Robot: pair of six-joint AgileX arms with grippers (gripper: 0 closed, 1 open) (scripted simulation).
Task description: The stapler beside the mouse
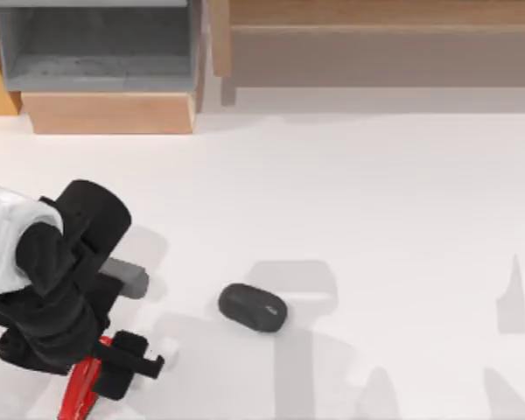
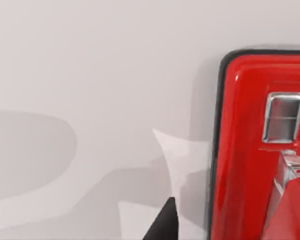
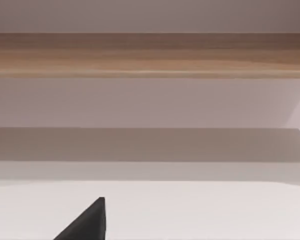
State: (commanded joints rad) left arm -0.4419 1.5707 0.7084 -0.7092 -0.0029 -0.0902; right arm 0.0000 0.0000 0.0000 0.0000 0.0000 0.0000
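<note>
The red stapler (image 1: 77, 395) lies at the table's front left corner, partly hidden under my left arm. In the left wrist view the stapler (image 2: 245, 150) shows close up, glossy, with a metal plate on it. My left gripper (image 1: 86, 372) hangs open right over it, one dark fingertip (image 2: 164, 224) standing just off its side with a gap between. The dark oval mouse (image 1: 252, 307) rests on the table to the right of the stapler, well apart from it. A dark tip of my right gripper (image 3: 85, 224) shows in the right wrist view, facing a wooden shelf.
A grey open box (image 1: 96, 44) on a wooden base (image 1: 109, 112) stands at the back left. A long wooden shelf (image 1: 376, 35) runs along the back right. White table (image 1: 376, 219) spreads between them and the mouse.
</note>
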